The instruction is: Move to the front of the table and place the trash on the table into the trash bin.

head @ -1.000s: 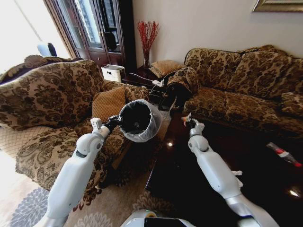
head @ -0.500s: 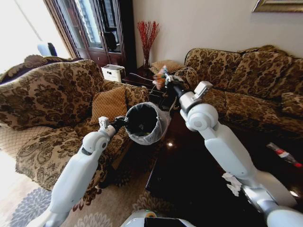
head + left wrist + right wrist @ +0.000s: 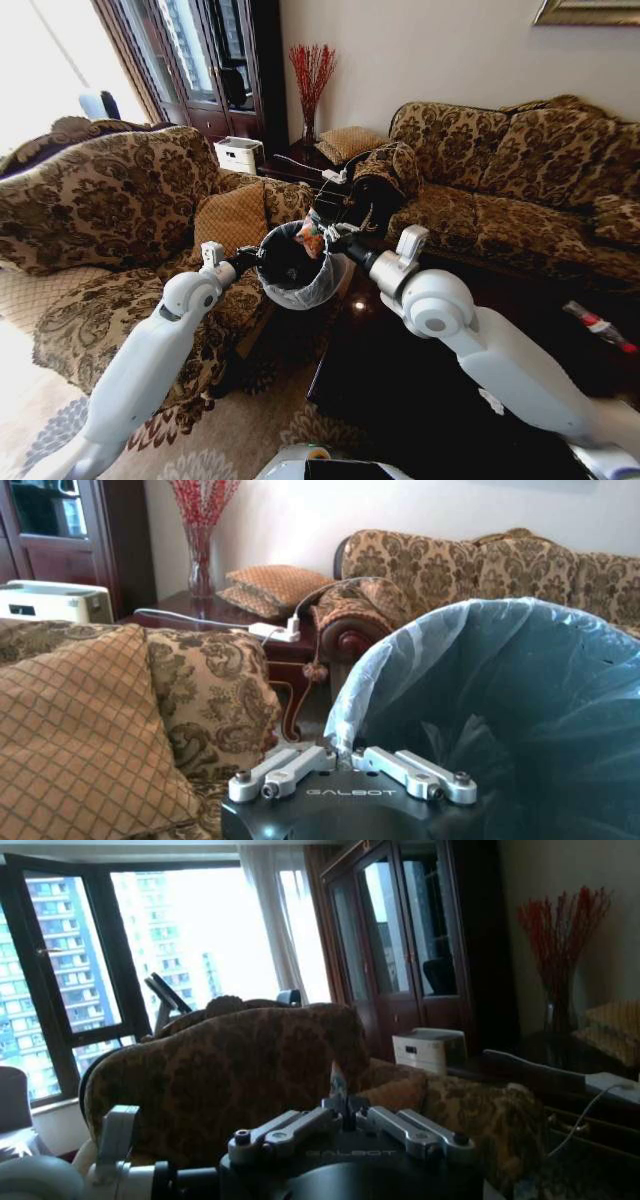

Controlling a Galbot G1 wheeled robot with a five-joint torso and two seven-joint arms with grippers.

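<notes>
While tilting the trash bin by its rim with left end effector clamped, holding orange wrapper above its mouth in pinched right end effector, ready for dropping.

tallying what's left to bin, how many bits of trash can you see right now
3: a colourful wrapper in the right gripper over the trash bin, a white wad beside the right arm on the table, a bottle at the right edge. The arm may hide more.
</notes>
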